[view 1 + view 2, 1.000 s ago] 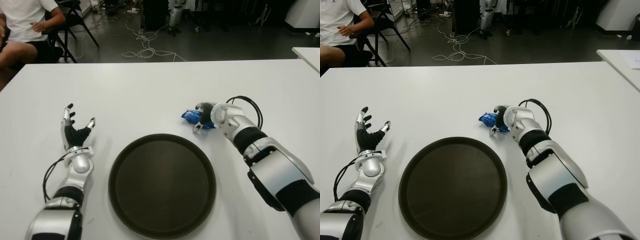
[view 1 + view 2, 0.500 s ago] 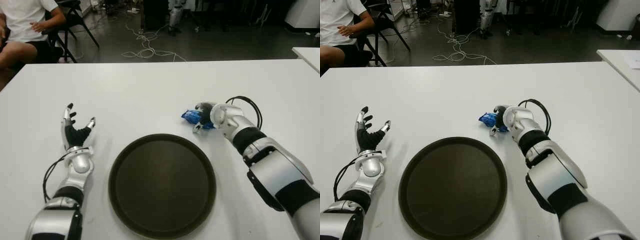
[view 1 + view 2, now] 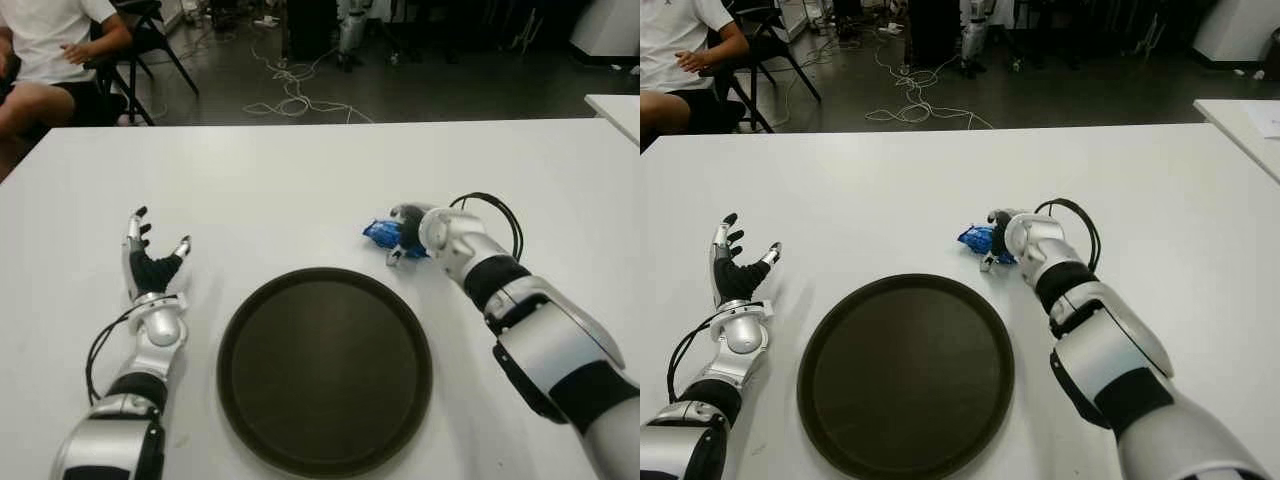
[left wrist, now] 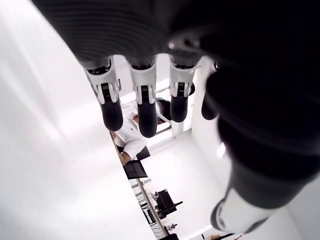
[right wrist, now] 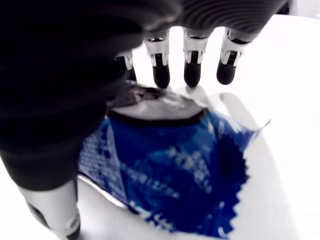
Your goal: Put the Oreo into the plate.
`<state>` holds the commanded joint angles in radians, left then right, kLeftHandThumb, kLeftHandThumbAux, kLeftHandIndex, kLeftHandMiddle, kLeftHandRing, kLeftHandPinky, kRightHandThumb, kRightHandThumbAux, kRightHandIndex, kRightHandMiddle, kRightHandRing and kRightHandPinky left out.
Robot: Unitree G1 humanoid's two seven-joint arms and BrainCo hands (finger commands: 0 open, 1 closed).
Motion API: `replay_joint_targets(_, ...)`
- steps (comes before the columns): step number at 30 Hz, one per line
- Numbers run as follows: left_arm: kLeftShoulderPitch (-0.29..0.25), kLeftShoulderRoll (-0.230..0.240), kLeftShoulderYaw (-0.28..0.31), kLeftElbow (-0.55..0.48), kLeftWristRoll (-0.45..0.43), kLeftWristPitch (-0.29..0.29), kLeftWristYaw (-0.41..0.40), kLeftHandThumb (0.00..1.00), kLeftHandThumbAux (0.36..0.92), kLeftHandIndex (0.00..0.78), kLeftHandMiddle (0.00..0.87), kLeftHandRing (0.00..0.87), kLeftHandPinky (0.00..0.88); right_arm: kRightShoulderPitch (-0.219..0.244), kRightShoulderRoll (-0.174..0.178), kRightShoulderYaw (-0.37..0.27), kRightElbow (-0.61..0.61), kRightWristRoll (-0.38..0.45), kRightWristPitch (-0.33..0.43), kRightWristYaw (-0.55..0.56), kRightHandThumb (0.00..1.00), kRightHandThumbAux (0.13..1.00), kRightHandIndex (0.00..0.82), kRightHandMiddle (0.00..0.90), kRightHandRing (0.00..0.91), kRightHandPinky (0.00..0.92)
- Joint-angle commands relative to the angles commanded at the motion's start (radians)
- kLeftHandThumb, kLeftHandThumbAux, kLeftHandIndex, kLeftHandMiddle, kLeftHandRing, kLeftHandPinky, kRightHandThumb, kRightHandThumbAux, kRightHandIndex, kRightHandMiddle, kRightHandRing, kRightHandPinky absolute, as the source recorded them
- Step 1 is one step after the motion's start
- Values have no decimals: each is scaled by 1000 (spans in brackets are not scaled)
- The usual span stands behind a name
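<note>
Nearest the robot, at the table's point(image 3: 300, 180) 6 o'clock edge, sits the plate point(image 3: 325, 368), a round dark tray, bare inside. At its 9 o'clock, well apart from the rim, the left hand point(image 3: 148, 262) stands on edge, palm inward, with its fingers point(image 4: 141, 100) spread and straight, nothing between them; whether it touches the tabletop cannot be told. At the plate's 1 o'clock, just beyond the rim and not in it, lies the Oreo point(image 3: 980, 239), a crinkled blue wrapper with a sawtooth end, flat on the white surface. The right hand point(image 3: 408, 234) is at the Oreo, reaching in from the 4 o'clock side along a forearm with a black cable looped over the wrist. In the right wrist view the pack point(image 5: 170, 165) fills the space under the palm: the fingertips point(image 5: 193, 70) are extended side by side over the wrapper's far edge, the thumb comes down along its near side, and the hand cups the pack loosely rather than squeezing it, with the wrapper on the table; whether the tips press the foil cannot be told for sure. Beyond the hand the tabletop runs bare to its 12 o'clock edge. Past that, on the dark floor, white cables point(image 3: 290, 95) lie tangled near 12 o'clock, and at 10 o'clock a person point(image 3: 45, 50) in a white shirt sits on a black chair point(image 3: 140, 40). A second white table's corner point(image 3: 615, 105) shows at 2 o'clock.
</note>
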<state>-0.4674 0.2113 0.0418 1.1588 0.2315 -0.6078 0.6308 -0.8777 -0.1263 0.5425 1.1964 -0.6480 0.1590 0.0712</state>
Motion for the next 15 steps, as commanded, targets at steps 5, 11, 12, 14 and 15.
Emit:
replay_joint_targets(5,-1,1,0,1,-1,0,-4,112,821,114,101,141,213,23,12,-52,3,29,-8,-172,516,750,368,438,447,492)
replay_joint_targets(11,-1,1,2,2,-6,-1,-11,130,816,118,101,141,220,30,27,-98,12,66,-18,-261,675,725,421,598,605,642)
replay_joint_targets(12,-1,1,2,3,-6,-1,-11,134,817,120,102,142,224,29,28,-101,14,67,-19,-266,684,723,425,616,623,659)
replay_joint_targets(14,-1,1,4,3,-9,-2,-15,139,817,121,101,140,220,32,33,-126,11,90,-28,-289,693,721,429,644,650,681)
replay_joint_targets(15,-2,0,5,4,-10,-3,-16,149,814,121,100,136,213,33,35,-136,10,101,-32,-298,697,720,432,678,681,704)
